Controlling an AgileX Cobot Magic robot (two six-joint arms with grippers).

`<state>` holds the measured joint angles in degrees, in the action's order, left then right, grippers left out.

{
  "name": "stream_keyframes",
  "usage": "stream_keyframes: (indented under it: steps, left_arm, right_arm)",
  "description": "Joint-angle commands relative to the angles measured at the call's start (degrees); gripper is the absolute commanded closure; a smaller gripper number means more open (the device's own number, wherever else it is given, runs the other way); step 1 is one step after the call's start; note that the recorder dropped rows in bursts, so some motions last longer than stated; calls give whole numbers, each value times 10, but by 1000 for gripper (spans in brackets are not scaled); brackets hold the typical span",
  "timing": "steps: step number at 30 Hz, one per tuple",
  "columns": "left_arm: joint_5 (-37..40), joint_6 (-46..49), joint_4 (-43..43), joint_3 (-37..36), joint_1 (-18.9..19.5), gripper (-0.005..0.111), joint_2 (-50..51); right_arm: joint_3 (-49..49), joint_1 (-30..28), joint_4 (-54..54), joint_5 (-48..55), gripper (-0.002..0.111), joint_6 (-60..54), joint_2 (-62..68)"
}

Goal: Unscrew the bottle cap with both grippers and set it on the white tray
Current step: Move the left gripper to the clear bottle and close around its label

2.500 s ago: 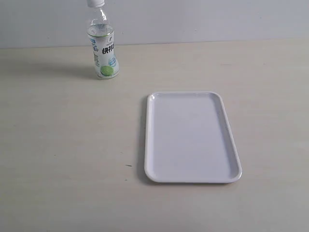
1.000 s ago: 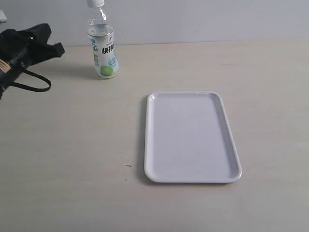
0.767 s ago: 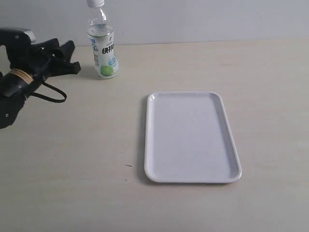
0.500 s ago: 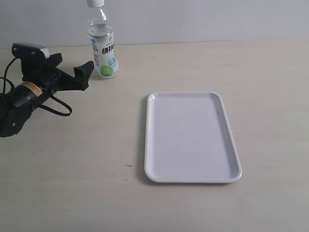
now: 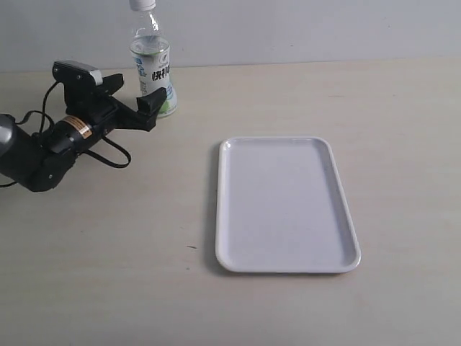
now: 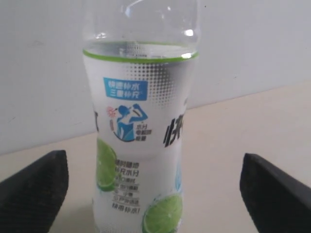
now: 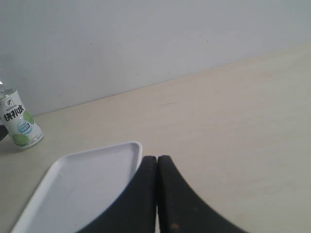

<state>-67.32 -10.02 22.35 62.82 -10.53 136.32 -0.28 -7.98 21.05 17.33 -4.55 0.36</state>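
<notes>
The black two-finger left gripper [image 5: 135, 101] is spread wide and holding nothing. In the left wrist view its dark fingertips [image 6: 34, 189] stand out to either side of the small clear plastic bottle [image 6: 141, 145] with the white-and-green label and lime picture. There is bare table between each pad and the label, so no contact yet. From the exterior view, the arm reaches in low from the left, with its grey block and orange band behind the fingers. The bottle stands upright at the far left of the pale wooden table [image 5: 108, 252], close to the wall. Its small round white screw cap [image 5: 142, 4] sits on the neck at the very top edge of the view.

The black right gripper [image 7: 156, 194] is clamped shut on nothing, its fingers pressed flat together. It hangs near a corner of the flat glossy white rectangular tray [image 5: 288, 205], well away from the bottle. The tray is bare.

This looks like the opening step, with the left arm lining up to brace the bottle body. The next move calls for the fingers to go deeper around the label and squeeze gently without toppling the bottle. The right gripper would then need to open, travel across and come down over the cap.
</notes>
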Motion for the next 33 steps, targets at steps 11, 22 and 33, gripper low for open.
stream_keyframes:
  steps: [11, 22, 33]
  left_arm:
    - [3, -24, 13, 119, -4, 15, 67]
    - [13, -24, 10, 138, -4, 15, 75]
    - [23, -37, 0, 149, -17, 15, 75]
  right_arm:
    - [3, -4, -4, -5, 108, -2, -4]
    - [3, -4, -4, -5, 108, -2, -4]
    - [3, -4, -4, -5, 108, -2, -4]
